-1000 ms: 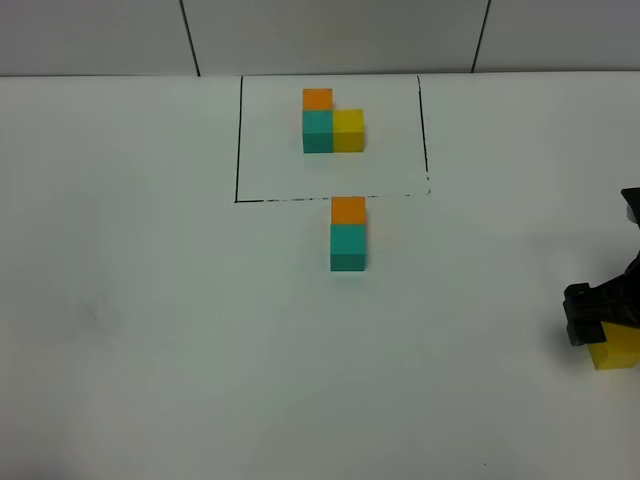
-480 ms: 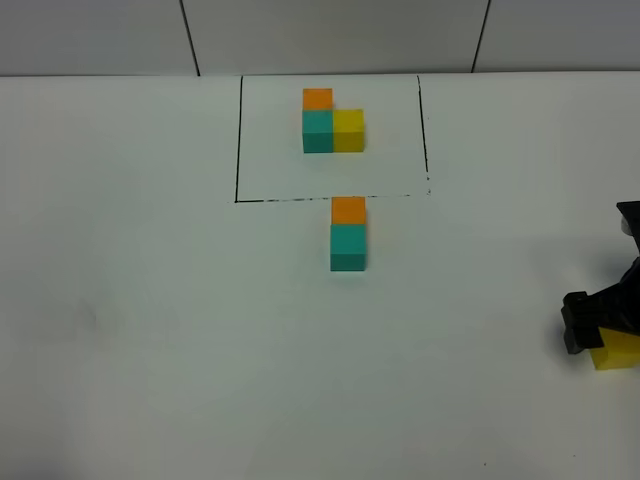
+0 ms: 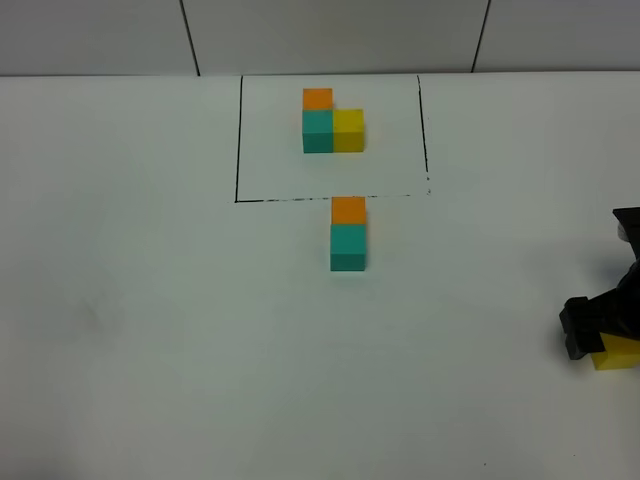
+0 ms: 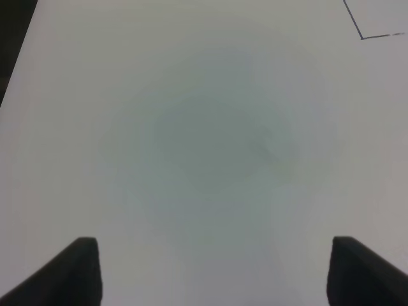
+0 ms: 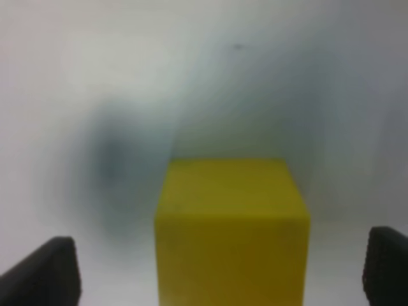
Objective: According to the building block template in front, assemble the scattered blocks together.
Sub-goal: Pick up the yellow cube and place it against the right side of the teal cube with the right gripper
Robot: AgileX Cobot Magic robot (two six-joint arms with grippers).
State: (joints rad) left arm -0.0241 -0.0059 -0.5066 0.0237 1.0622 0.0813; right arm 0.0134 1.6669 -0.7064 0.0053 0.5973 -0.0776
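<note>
- Though joined just beside black-framed L-shaped three-cube template (image 3: pixel 320 130): small matte orange cube (image 3: pixel 348 210), teal cube (image 3: pixel 348 247).
- Yet to add: matte yellow cube (image 3: pixel 620 356), far right, between wide right jaws, ungripped.
- Left jaws wide, empty.

Ext high, looks down; R wrist close, prob. shares yellow cube (image 5: pixel 233 223).

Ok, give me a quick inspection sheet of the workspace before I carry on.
Surface: white table, black-line rectangle drawn on it.
Job's things: building block template inside the rectangle; orange cube touching teal cube just outside it; yellow cube apart, at the right edge.
Clutter: nothing seen.
Grippers: right gripper open, straddling the yellow cube, gaps both sides; left gripper open, empty.
Cables: nothing seen.
Surroundings: panelled wall behind.
</note>
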